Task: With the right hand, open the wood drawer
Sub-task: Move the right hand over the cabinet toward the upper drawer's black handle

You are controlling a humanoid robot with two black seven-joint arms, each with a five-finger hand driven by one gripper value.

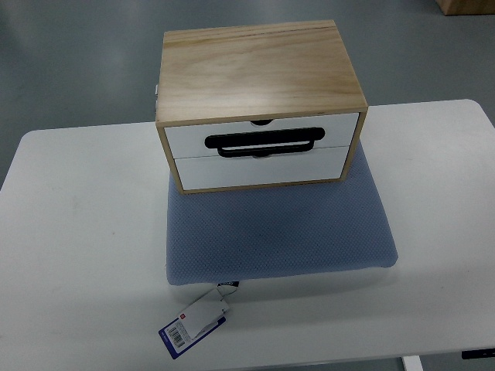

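A small wooden drawer box (255, 73) stands on a blue-grey cushion (278, 232) in the middle of the white table (77, 232). Its front faces me and has two white drawer fronts, an upper one (186, 139) and a lower one (255, 171). A black bar handle (263, 144) runs across the upper front, reaching down to the seam between the two. Both drawers sit flush with the box frame. Neither of my hands nor arms shows in the top view.
A white and blue price tag (193, 325) hangs off the cushion's front edge on the table. The table's front edge runs close to the bottom of the picture. Grey floor lies beyond the table, with a wooden corner (468, 6) at the top right.
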